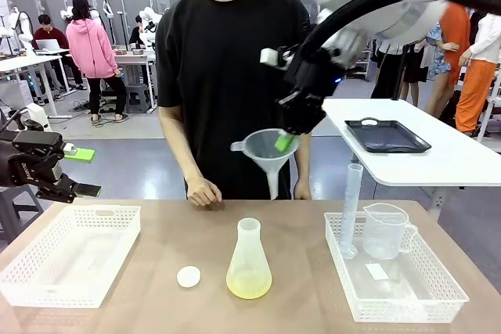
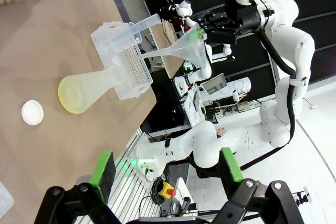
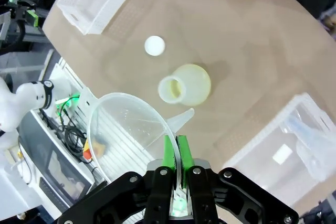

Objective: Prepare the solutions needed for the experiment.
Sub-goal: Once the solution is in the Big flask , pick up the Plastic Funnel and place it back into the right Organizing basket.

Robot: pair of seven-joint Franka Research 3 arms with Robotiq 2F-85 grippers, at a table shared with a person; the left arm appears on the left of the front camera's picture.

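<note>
A frosted conical flask (image 1: 249,267) stands mid-table with a shallow layer of pale yellow, cloudy solution in its base (image 3: 193,85) (image 2: 79,92). My right gripper (image 1: 286,143) is shut on the rim of a clear plastic funnel (image 1: 264,149), held in the air above the flask and slightly to its right, stem pointing down. The right wrist view shows the green pads pinching the funnel's wall (image 3: 128,132), with the flask mouth just beyond. My left gripper (image 1: 82,171) hovers open off the table's left edge, nothing between its fingers (image 2: 103,167).
A small white cap (image 1: 188,276) lies left of the flask. A white basket (image 1: 117,217) sits at the left. The right basket (image 1: 438,291) holds a clear measuring jug (image 1: 383,231) and a tall graduated cylinder (image 1: 351,209). The person's hand (image 1: 203,192) rests on the far edge.
</note>
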